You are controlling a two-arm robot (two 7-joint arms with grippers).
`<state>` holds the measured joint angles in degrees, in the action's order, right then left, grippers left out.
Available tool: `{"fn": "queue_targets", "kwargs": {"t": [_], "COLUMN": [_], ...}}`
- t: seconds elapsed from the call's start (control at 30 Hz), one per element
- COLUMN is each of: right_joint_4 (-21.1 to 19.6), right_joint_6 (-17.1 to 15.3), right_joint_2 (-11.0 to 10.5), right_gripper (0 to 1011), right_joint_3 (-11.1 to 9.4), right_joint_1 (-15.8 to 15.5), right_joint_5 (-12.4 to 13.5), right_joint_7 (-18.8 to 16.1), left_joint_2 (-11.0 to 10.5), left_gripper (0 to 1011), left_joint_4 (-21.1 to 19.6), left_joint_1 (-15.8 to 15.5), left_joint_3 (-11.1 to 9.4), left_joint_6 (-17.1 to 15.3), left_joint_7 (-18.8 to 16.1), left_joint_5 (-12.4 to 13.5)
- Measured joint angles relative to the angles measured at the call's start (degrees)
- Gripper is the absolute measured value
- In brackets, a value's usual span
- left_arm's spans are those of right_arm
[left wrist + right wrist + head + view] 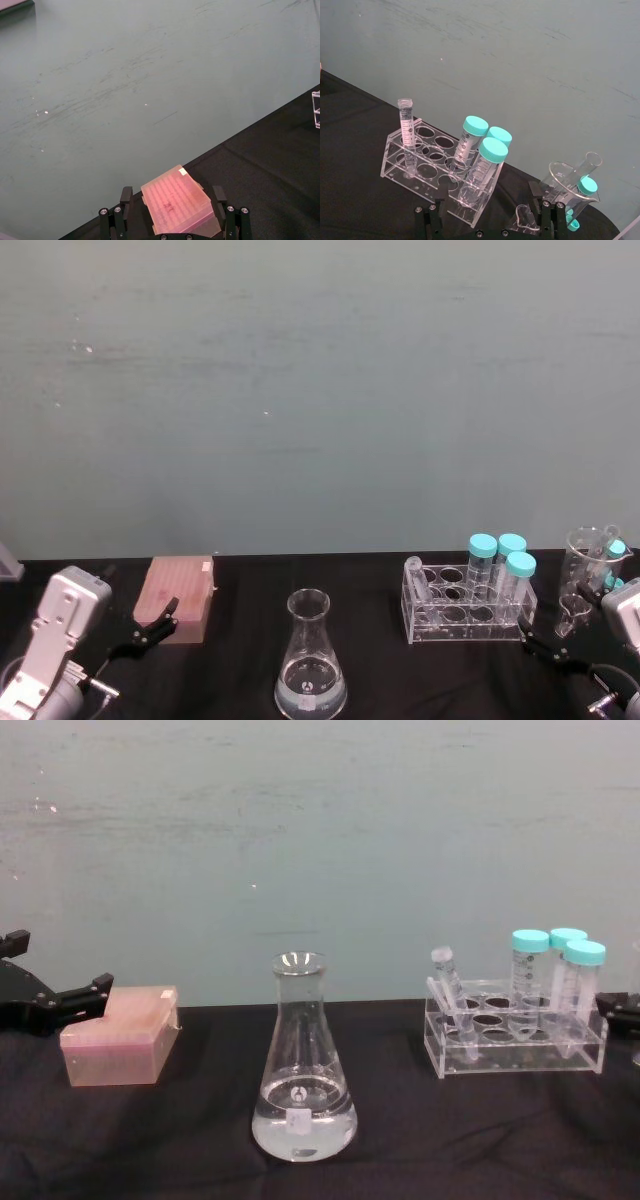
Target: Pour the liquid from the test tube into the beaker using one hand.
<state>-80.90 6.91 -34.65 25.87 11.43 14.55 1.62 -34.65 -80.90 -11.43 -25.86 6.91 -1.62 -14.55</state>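
Note:
The beaker (310, 665) is a clear conical flask standing at the table's front centre, with clear liquid (303, 1125) pooled in its base. The test tube (407, 135) is slim and uncapped, and leans in the left end of a clear rack (435, 172). I cannot tell whether it holds liquid. My right gripper (487, 210) hovers open just right of the rack (465, 610), apart from it. My left gripper (172, 197) stays open at the far left, next to a pink box (177, 207). In the head view the left gripper (150, 630) and right gripper (545, 650) sit low at either side.
Three taller tubes with teal caps (500, 558) stand in the rack's right end. Clear glassware (590, 565) holding teal-capped tubes stands at the far right. The pink box (178, 598) lies at the back left. A teal wall rises behind the black table (180, 1140).

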Motion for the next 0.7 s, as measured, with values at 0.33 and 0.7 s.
{"fn": "queue_targets", "kwargs": {"t": [0.33,0.7], "right_joint_4": [0.00,0.00], "right_joint_6": [0.00,0.00], "right_joint_2": [0.00,0.00], "right_gripper": [1000,1000], "right_joint_3": [0.00,-0.01], "right_joint_1": [0.00,0.00], "right_joint_5": [0.00,0.00], "right_joint_7": [0.00,0.00], "left_joint_2": [0.00,0.00], "left_gripper": [1000,1000], "left_joint_4": [0.00,0.00], "left_joint_1": [0.00,0.00], "left_joint_3": [0.00,0.00], "left_joint_6": [0.00,0.00], "left_joint_7": [0.00,0.00], "left_joint_5": [0.00,0.00]}}
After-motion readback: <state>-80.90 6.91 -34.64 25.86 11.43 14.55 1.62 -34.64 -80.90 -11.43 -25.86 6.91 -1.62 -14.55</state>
